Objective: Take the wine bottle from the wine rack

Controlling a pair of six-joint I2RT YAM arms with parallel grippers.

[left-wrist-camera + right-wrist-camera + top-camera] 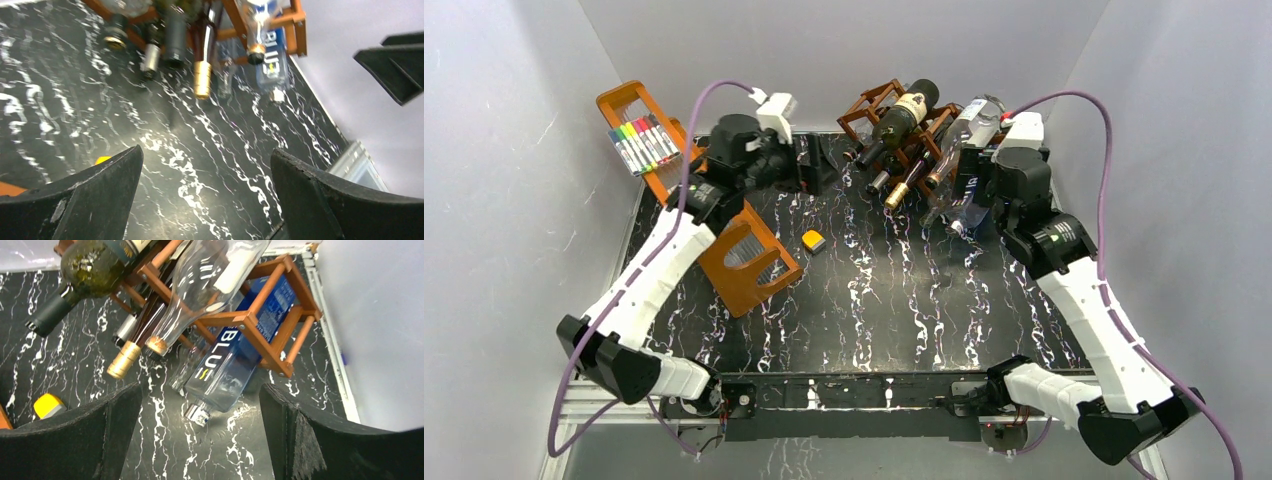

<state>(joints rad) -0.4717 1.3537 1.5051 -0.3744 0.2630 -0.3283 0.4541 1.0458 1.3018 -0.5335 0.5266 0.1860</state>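
1. Both hands gape wide, nothing held: left hand (205, 155) and right hand (200, 390), matte black fingers, over counter (165, 440), black w/ white marble veins.
2. Wine rack (245, 320), reddish-brown wood lattice, at far side of counter, just ahead of right hand.
3. Wine bottle (90, 265), dark green glass, cream label, lies tilted in a top cell, neck pointing back twd arms.
4. Clear glass bottle (200, 285) beside it; blue bottle (235, 365) in bottom cell.

The top view looks down from above the near edge on the whole surface (874, 300). Both low wrist views face the far edge, sharing the wine rack (248, 320).
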